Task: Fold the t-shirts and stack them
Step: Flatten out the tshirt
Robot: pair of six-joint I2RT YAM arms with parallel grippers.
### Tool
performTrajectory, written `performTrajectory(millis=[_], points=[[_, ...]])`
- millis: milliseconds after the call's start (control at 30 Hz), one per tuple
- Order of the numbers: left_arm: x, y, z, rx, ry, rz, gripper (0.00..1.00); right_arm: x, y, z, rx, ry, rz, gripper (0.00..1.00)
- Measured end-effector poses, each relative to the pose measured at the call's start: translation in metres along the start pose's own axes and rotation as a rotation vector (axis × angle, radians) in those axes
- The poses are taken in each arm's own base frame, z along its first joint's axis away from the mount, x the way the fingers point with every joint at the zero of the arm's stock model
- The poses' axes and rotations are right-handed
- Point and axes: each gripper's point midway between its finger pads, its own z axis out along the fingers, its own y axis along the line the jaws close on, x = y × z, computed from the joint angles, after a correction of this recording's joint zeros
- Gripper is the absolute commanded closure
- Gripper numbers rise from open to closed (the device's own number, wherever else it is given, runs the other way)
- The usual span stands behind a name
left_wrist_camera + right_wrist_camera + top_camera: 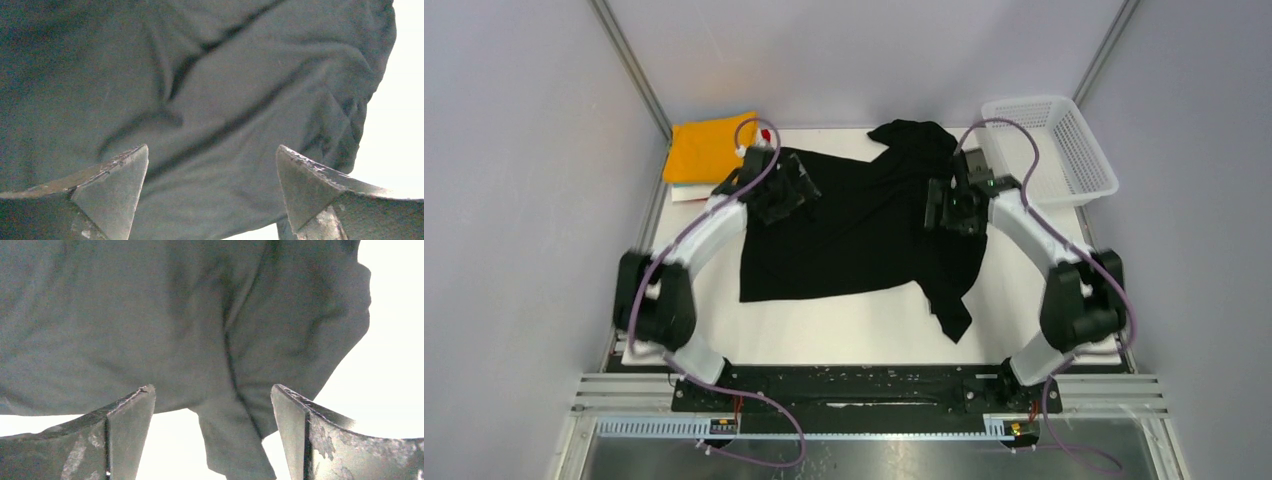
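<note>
Cloth beneath two wide-open grippers.
Black t-shirt (854,230) lies wrinkled below the jaws of the left gripper (212,155) and right gripper (212,392), both spread wide and holding nothing; a folded orange shirt (712,148) sits beyond the left jaws.

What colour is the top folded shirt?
The folded shirt is orange-yellow; top view shows it best.

Passable along the bare near strip of the desk (844,335). Blocked mid-desk by the spread black t-shirt (854,225), far left by the orange-yellow stack (709,148), far right by the mesh basket (1052,150).
</note>
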Motion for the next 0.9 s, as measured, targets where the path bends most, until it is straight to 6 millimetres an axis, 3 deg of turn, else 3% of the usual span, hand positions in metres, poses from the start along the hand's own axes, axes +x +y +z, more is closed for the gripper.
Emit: performTrajectory(millis=[67,133,233,300,433,600,900], points=[[0.009,0.018,-0.035,-0.008,-0.054,-0.003,0.01,0.038,0.004,-0.012,-0.001,0.025,-0.046,0.08],[0.026,0.048,-0.061,-0.039,-0.096,-0.024,0.01,0.078,-0.005,-0.012,0.019,0.084,-0.061,0.08],[0.058,0.094,-0.075,-0.118,-0.104,-0.061,0.01,0.134,-0.037,-0.007,0.100,0.197,-0.053,0.08],[0.081,0.120,-0.077,-0.176,-0.077,-0.078,0.01,0.156,-0.052,-0.006,0.140,0.249,-0.053,0.09],[0.107,0.150,-0.086,-0.245,-0.052,-0.096,0.01,0.161,-0.054,-0.005,0.145,0.257,-0.051,0.15],[0.101,0.151,-0.095,-0.243,-0.097,-0.101,0.01,0.165,-0.036,-0.002,0.040,0.262,-0.026,0.18],[0.100,0.154,-0.094,-0.258,-0.101,-0.101,0.01,0.189,0.008,-0.016,-0.165,0.300,-0.058,0.21]])
